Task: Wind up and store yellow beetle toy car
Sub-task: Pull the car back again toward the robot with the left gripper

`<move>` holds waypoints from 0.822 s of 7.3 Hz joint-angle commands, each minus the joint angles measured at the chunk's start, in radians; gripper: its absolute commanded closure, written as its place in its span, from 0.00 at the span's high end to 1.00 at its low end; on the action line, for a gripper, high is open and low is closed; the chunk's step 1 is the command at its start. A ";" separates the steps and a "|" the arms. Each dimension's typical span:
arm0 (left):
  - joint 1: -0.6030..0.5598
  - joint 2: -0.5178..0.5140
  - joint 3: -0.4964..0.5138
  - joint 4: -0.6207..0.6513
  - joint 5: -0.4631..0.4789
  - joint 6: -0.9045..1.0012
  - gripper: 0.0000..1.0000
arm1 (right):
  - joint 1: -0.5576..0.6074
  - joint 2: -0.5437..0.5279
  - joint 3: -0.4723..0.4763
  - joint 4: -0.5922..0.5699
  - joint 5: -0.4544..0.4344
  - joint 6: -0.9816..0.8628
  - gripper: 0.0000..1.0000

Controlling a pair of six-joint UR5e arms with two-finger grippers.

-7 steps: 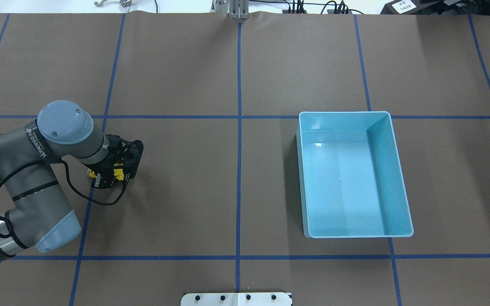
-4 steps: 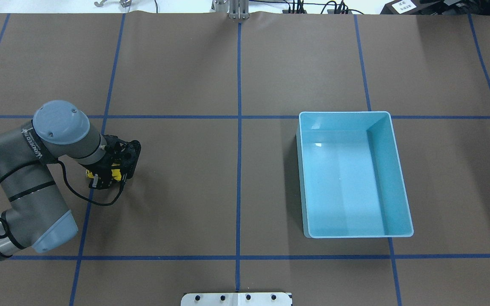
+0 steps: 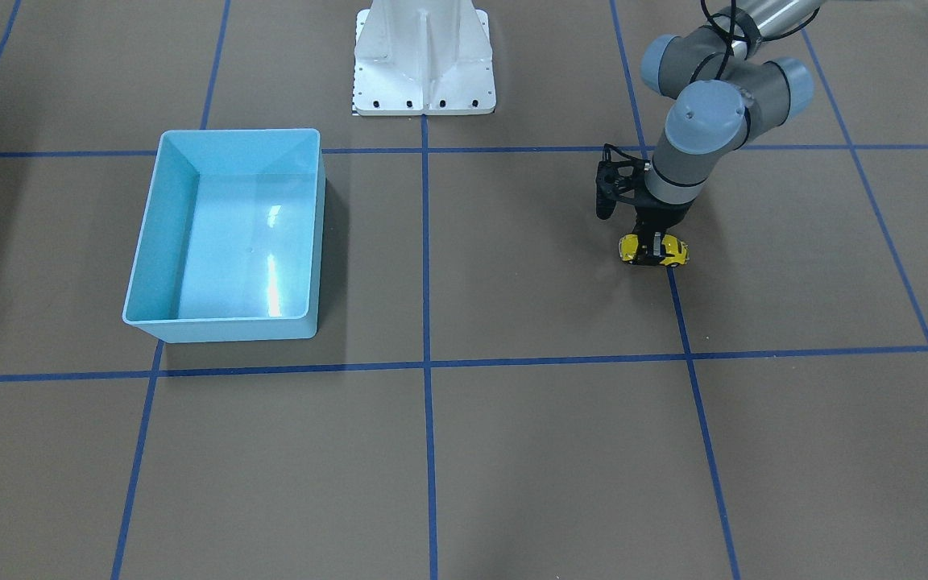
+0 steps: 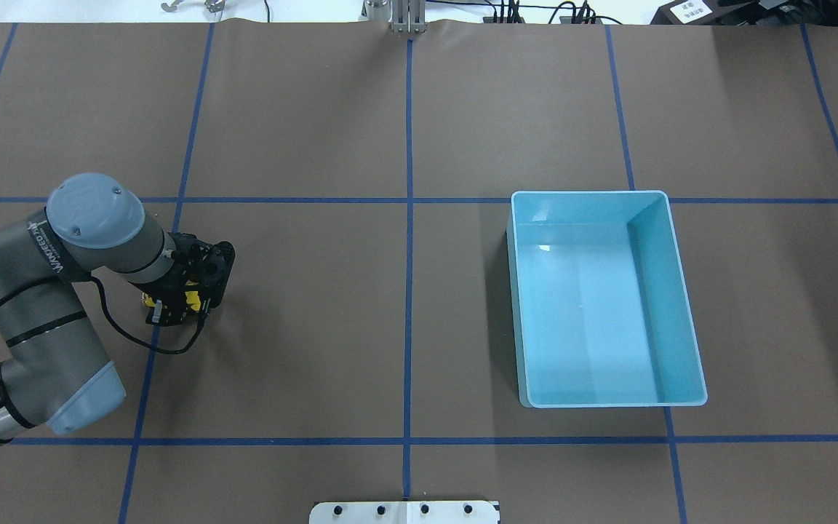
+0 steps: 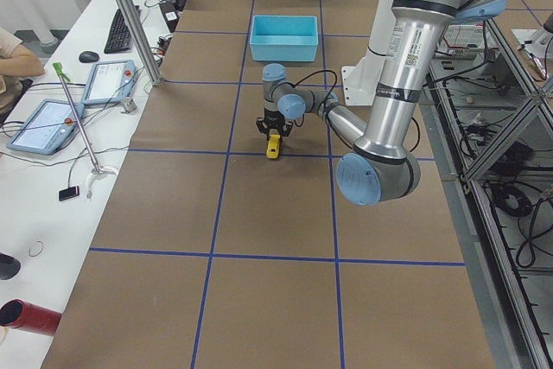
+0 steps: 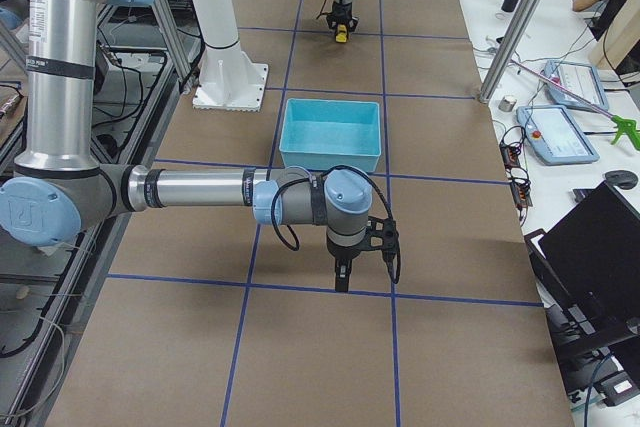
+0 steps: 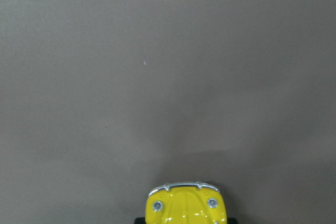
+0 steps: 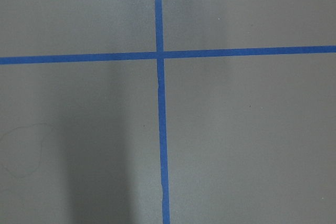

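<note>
My left claw [image 3: 656, 250] is clamped on the car [image 3: 676, 253], pinned under it, down on the table [image 3: 512, 451]. Bin [image 3: 144, 258] sits well away. Right claw [image 6: 342, 281]: can't tell its grip.

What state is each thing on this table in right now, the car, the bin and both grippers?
yellow beetle toy car, on its wheels on the table, gripped
left gripper, shut on the car
light blue bin, upright, empty
right gripper, points down at the table; open or shut not clear
</note>
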 commanded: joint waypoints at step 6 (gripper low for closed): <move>-0.040 0.068 -0.009 -0.061 -0.042 0.042 0.06 | 0.000 0.000 0.000 -0.001 0.000 0.000 1.00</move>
